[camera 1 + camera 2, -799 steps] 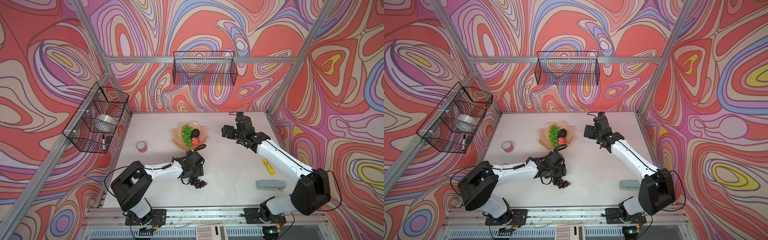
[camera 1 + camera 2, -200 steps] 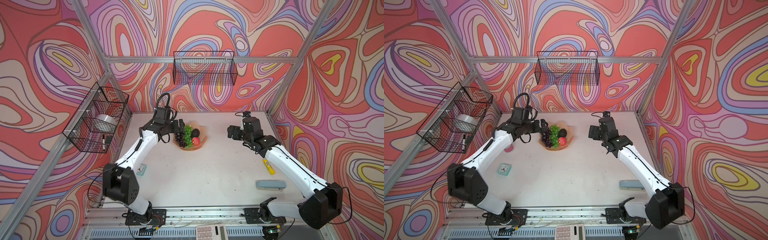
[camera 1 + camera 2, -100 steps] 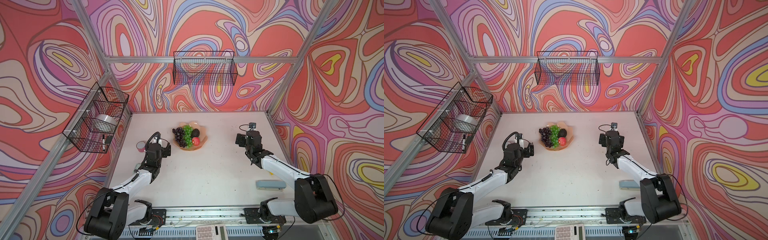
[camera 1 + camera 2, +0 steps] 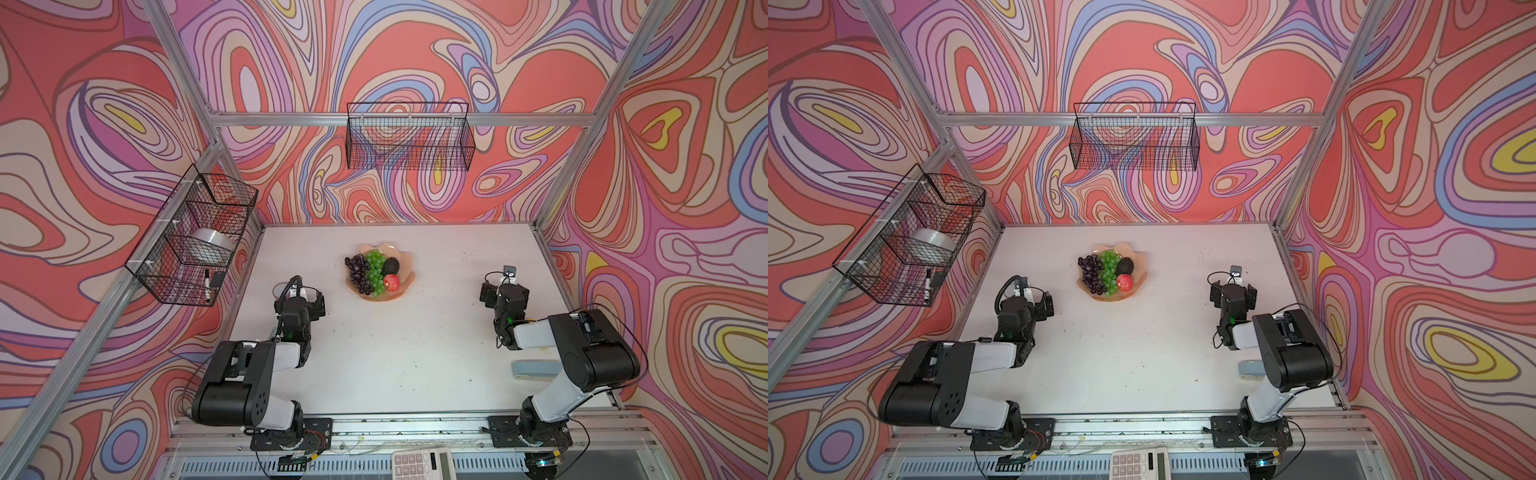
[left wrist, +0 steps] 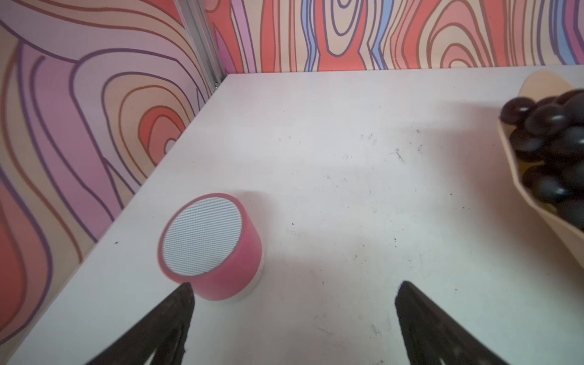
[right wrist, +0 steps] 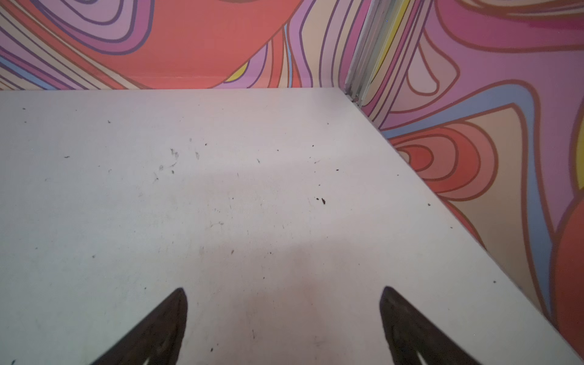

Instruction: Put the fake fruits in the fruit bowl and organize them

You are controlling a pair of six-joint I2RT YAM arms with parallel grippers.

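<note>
The peach fruit bowl [image 4: 405,261] [image 4: 1139,261] stands mid-table toward the back in both top views. In it lie the fake fruits: a purple grape bunch [image 4: 357,270], a green grape bunch [image 4: 376,266], an avocado [image 4: 390,266] and a red apple [image 4: 391,282]. My left gripper [image 4: 303,294] [image 5: 294,284] hovers open and empty to the bowl's front left, low over the table. The left wrist view catches the bowl's wall [image 5: 513,167] and the purple grapes [image 5: 550,148]. My right gripper [image 4: 505,291] [image 6: 284,289] is open and empty over bare table to the right.
A pink round speaker [image 5: 211,246] stands just ahead of one left fingertip. A grey-blue case [image 4: 530,369] lies by the right arm. Black wire baskets hang on the back wall [image 4: 409,141] and the left wall [image 4: 195,237]. A calculator [image 4: 424,463] sits below the table's front edge.
The purple grapes went from the table into the bowl and the left gripper let go. Both arms have since drawn back toward the front and folded low.
</note>
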